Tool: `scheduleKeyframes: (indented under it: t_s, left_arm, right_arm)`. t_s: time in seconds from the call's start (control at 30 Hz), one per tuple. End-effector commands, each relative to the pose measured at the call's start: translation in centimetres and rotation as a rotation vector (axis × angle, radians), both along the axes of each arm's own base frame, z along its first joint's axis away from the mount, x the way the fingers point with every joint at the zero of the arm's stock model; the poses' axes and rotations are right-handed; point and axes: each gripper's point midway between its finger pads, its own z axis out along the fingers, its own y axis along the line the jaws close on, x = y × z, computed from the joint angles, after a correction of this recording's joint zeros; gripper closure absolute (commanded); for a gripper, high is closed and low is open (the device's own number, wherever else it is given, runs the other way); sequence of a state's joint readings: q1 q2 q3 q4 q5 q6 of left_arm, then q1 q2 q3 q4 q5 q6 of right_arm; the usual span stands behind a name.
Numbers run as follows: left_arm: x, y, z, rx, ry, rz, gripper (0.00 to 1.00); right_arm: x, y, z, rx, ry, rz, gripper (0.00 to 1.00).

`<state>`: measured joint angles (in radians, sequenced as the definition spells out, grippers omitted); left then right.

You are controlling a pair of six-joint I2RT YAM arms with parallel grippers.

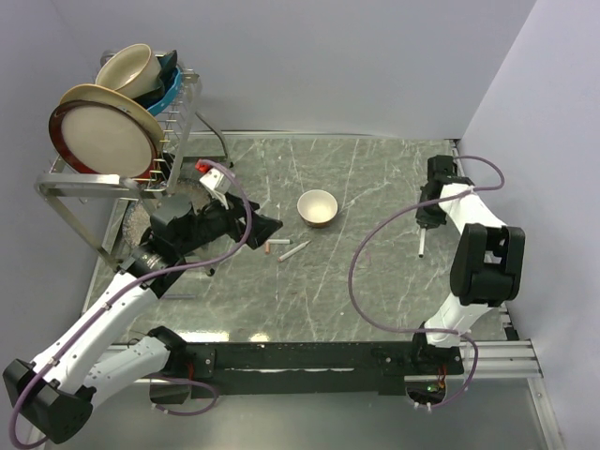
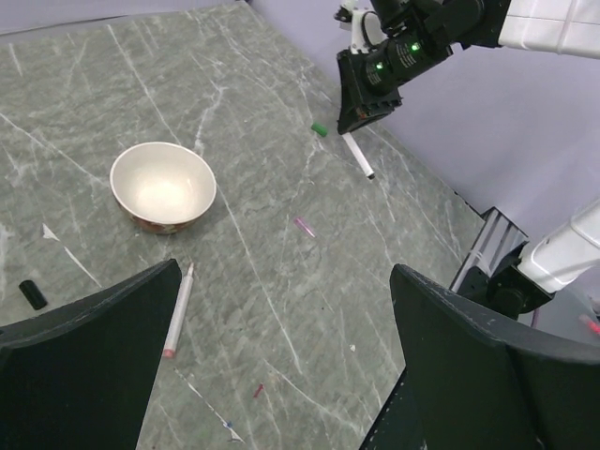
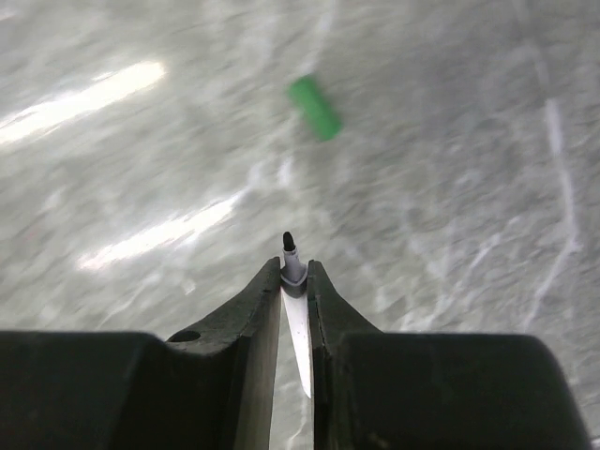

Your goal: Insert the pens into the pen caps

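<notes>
My right gripper (image 3: 294, 272) is shut on a white pen (image 3: 298, 337) whose dark tip sticks out past the fingertips. It hovers near a green cap (image 3: 314, 108) lying on the table. In the top view this gripper (image 1: 427, 218) is at the right, with the pen (image 1: 422, 244) hanging below it. My left gripper (image 2: 286, 267) is open and empty above the table's middle (image 1: 267, 225). A white pen with a red end (image 2: 178, 309) lies by its left finger. A black cap (image 2: 33, 294) lies at the left. The green cap (image 2: 320, 129) lies beside the right gripper (image 2: 361, 94).
A small cream bowl (image 1: 317, 207) stands mid-table and shows in the left wrist view (image 2: 162, 186). A white pen (image 1: 295, 249) and a short reddish piece (image 1: 275, 245) lie just in front of it. A dish rack (image 1: 141, 141) with plates and bowls stands at the back left.
</notes>
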<state>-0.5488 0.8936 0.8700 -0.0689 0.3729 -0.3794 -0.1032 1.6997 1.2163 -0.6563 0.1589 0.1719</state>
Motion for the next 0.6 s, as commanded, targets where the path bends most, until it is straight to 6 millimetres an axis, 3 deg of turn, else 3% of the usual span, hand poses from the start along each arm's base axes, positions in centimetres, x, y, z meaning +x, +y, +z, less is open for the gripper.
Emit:
scheduleKeyframes:
  t_s: [0.0,0.03,0.07,0.17,0.27,0.37,0.43,0.47,0.57]
  left_arm:
    - [-1.0,-0.5,1.2,-0.039,-0.002,-0.044,0.01]
    - [-1.4,-0.7,1.2,-0.065,0.035,-0.055,0.01]
    - [-1.6,-0.9,1.2,-0.08,0.049,-0.065,0.01]
    - [-2.4,-1.4,1.2,-0.137,0.111,-0.099,0.03]
    - [-2.8,-1.9,1.4,-0.187,0.142,-0.129,0.06]
    - [-2.4,-2.5,0.7,-0.198,0.18,-0.132,0.1]
    - [-2.3,-3.4,-0.2,-0.185,0.207,-0.176,0.12]
    - [-2.2,-4.2,-1.2,-0.172,0.24,-0.204,0.13]
    - [-2.8,-6.3,-1.3,-0.173,0.278,-0.296,0.17]
  right_arm:
    - [0.6,3.7,3.7,0.053,-0.085,0.043,1.0]
    - [0.7,4.8,5.1,0.085,-0.133,0.066,1.0]
    - [0.9,7.5,6.0,0.151,-0.165,0.124,1.0]
    - [0.6,12.6,9.4,0.274,-0.285,0.228,1.0]
    - [-0.8,18.0,13.1,0.396,-0.388,0.356,1.0]
    - [-2.1,21.3,17.0,0.525,-0.483,0.425,1.0]
    - [-4.1,24.0,19.5,0.655,-0.523,0.49,1.0]
    - [-4.3,24.7,20.7,0.692,-0.562,0.508,1.0]
    - [-6.1,26.6,23.5,0.779,-0.622,0.559,1.0]
